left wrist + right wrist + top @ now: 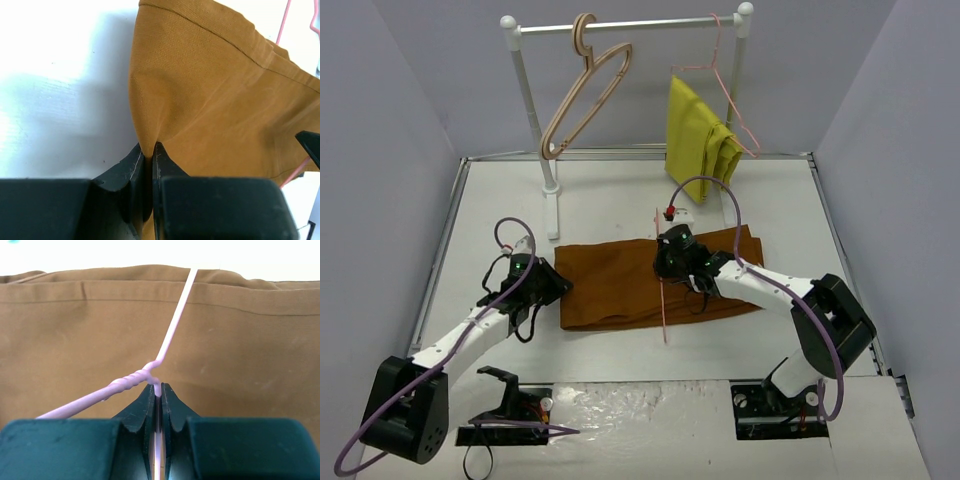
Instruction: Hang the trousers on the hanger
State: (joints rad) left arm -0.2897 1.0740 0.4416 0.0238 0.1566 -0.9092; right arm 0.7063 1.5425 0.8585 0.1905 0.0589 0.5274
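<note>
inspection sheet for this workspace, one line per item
surface: white table, rack standing at its far side
job's things: brown trousers lie flat mid-table; pink wire hanger crosses over them
clutter: wooden hanger on the rack rail; yellow garment on a second pink hanger there
grippers: left gripper shut on the trousers' edge; right gripper shut on the hanger at its twisted neck
cables: purple cable loops on both arms
surroundings: grey walls on three sides
</note>
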